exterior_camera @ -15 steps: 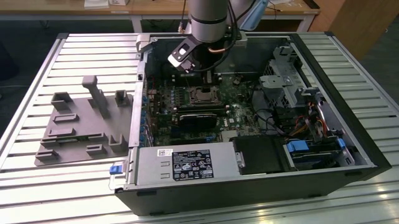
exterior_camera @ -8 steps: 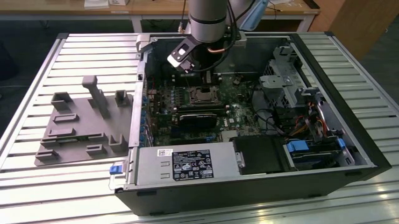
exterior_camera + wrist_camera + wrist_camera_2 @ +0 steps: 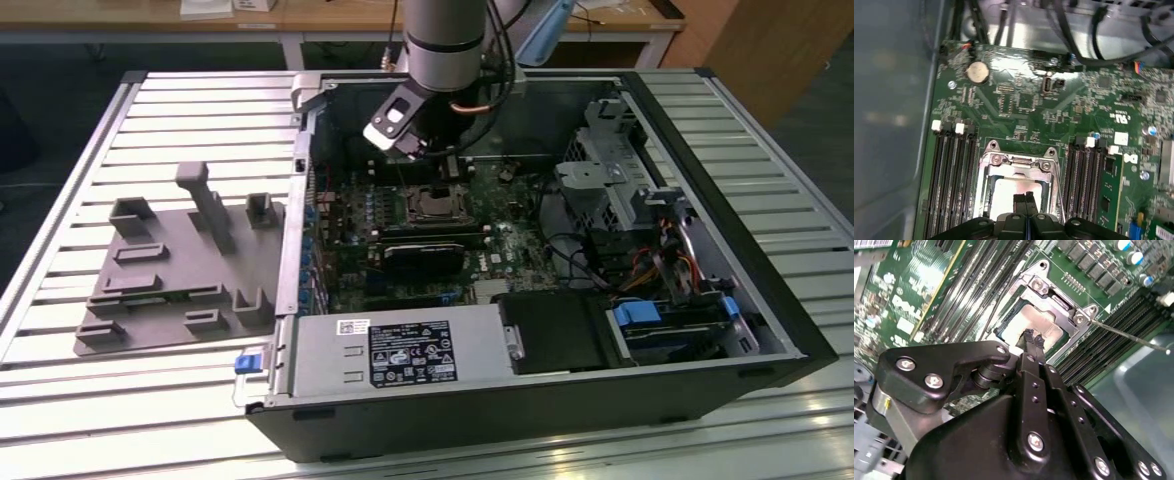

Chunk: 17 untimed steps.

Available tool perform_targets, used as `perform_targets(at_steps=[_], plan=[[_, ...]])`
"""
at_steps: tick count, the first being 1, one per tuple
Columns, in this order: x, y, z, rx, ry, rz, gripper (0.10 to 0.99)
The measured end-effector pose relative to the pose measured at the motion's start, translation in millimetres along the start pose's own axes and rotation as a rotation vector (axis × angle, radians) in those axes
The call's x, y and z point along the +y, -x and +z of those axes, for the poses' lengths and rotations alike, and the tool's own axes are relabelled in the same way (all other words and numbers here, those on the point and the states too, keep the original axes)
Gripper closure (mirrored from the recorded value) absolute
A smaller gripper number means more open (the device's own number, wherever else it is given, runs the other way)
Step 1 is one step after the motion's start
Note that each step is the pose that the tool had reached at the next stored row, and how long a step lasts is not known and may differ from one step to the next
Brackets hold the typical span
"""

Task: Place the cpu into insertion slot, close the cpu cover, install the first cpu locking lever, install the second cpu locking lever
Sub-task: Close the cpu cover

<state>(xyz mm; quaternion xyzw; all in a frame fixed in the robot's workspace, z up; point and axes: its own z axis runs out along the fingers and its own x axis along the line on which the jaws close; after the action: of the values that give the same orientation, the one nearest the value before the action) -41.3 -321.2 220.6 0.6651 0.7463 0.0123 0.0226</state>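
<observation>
The cpu (image 3: 1026, 320) lies flat in the insertion slot (image 3: 434, 205) on the green board, its pale silver top showing in both wrist views (image 3: 1001, 195). The cpu cover (image 3: 1019, 161), a silver frame with a square window, lies down around the chip (image 3: 1059, 300). A thin metal locking lever (image 3: 1134, 336) sticks out from the slot's corner over the memory slots. My gripper (image 3: 1033, 339) is shut with its black fingertips pressed together, empty, right over the chip's top near one edge (image 3: 1025, 199). In the exterior view the gripper (image 3: 447, 168) hangs inside the case just behind the slot.
Long black memory slots (image 3: 951, 180) flank the socket on both sides. A black card (image 3: 427, 250) lies in front of the socket, with a power supply (image 3: 400, 350) nearer. A drive cage and cables (image 3: 627, 190) are at the exterior view's right, a grey fixture (image 3: 174, 270) at its left.
</observation>
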Motion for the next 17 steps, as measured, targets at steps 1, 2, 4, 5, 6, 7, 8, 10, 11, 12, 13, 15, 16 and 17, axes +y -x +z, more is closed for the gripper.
perform_targets(at_steps=[1, 2, 4, 5, 6, 7, 8, 10, 11, 12, 13, 15, 16, 17], plan=[[0.0, 0.0, 0.0, 0.0008, 0.000, -0.018, 0.984], [0.0, 0.0, 0.0, 0.0016, 0.001, -0.036, 0.984], [0.0, 0.0, 0.0, 0.0031, 0.001, -0.072, 0.984], [0.0, 0.0, 0.0, 0.0037, 0.001, -0.090, 0.984], [0.0, 0.0, 0.1, 0.0044, 0.002, -0.108, 0.984], [0.0, 0.0, 0.1, 0.0050, 0.002, -0.127, 0.984], [0.0, 0.0, 0.1, 0.0056, 0.002, -0.145, 0.984], [0.0, 0.0, 0.1, 0.0068, 0.003, -0.181, 0.984], [0.0, 0.0, 0.1, 0.0073, 0.003, -0.199, 0.984], [0.0, 0.0, 0.1, 0.0076, 0.003, -0.217, 0.984], [0.0, 0.0, 0.1, 0.0076, 0.003, -0.235, 0.984], [0.0, 0.0, 0.1, 0.0073, 0.004, -0.273, 0.984], [0.0, 0.0, 0.1, 0.0069, 0.004, -0.292, 0.984], [0.0, 0.1, 0.1, 0.0066, 0.004, -0.309, 0.984]])
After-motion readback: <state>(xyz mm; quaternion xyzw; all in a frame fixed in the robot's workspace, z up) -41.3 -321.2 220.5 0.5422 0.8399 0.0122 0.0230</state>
